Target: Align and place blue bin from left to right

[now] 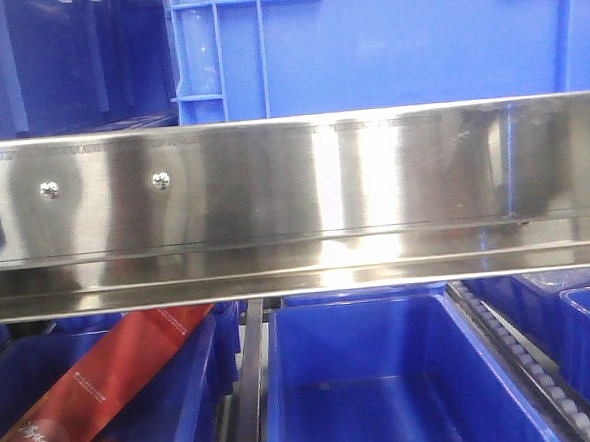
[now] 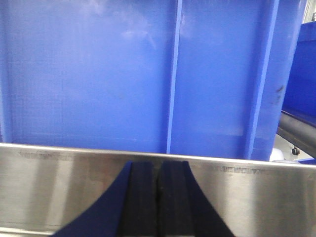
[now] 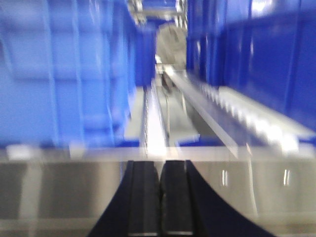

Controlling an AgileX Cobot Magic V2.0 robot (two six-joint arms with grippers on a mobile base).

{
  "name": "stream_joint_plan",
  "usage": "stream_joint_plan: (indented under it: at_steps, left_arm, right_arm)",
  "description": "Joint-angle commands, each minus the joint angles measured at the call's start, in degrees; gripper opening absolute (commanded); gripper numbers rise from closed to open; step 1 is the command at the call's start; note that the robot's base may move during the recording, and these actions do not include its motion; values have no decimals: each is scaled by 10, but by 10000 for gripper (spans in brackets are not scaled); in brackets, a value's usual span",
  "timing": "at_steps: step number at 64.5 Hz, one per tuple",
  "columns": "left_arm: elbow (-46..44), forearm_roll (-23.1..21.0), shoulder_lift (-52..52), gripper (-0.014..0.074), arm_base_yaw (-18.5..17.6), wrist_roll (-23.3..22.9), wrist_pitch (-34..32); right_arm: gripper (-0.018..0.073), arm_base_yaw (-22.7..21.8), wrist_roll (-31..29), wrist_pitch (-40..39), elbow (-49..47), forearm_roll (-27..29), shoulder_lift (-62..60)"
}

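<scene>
Sitting on upper shelf behind steel rail [image 1: 294, 196], blue bin [image 1: 384, 40] fills L wrist view, flat wall just past rail lip. L gripper [image 2: 158, 202] pads pressed together, holding nothing, likely set to push. R gripper [image 3: 160, 202] same, empty, aimed down roller lane [image 3: 237, 111]; view blurred.

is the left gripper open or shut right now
Shut. In the left wrist view the left gripper has its two black fingers pressed together with nothing between them, in front of the steel rail and light-blue ribbed plastic crate.
</scene>
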Motion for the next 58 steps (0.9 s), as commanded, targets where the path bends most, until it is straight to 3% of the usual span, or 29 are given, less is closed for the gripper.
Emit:
stream_joint_plan:
  at_steps: [1,58]
  left_arm:
    - [-1,-4,-2,-111,1,1,-8]
    - [-1,-4,-2,-111,1,1,-8]
  right_arm:
    - [-162,-4,-3,-56,33,6,-4]
    - [-162,-3,-3,-59,33,20,-4]
